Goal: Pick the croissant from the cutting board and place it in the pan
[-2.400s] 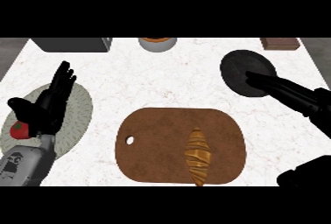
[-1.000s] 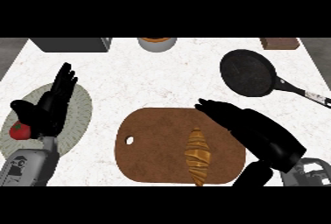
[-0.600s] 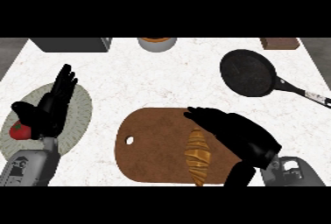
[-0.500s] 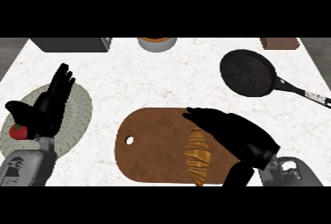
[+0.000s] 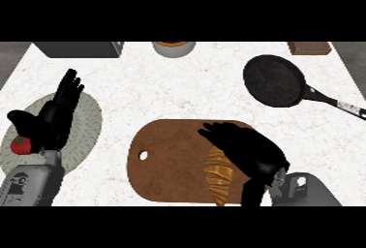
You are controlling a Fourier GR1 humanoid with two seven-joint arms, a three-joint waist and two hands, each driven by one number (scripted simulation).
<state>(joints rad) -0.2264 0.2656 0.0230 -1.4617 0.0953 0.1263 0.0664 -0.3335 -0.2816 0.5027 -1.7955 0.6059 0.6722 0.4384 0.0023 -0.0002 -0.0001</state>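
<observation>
A golden croissant (image 5: 218,179) lies lengthwise on the right half of the brown cutting board (image 5: 168,162). My right hand (image 5: 247,152) hangs over the croissant's upper end and hides that part; its fingers are curved downward, and I cannot see whether they touch the pastry. The black pan (image 5: 273,80) sits at the upper right with its handle pointing to the lower right, and nothing is in it. My left hand (image 5: 50,118) rests open at the left, fingers up, over a grey plate (image 5: 80,126).
A red tomato (image 5: 22,144) sits on the grey plate's left side. Along the counter's far edge stand a dark box (image 5: 79,48), a grey bowl (image 5: 174,47) and a brown block (image 5: 309,47).
My right hand came back from the pan at the upper right and swung down and left over the board; it now sits above the croissant. The left hand stayed in place.
</observation>
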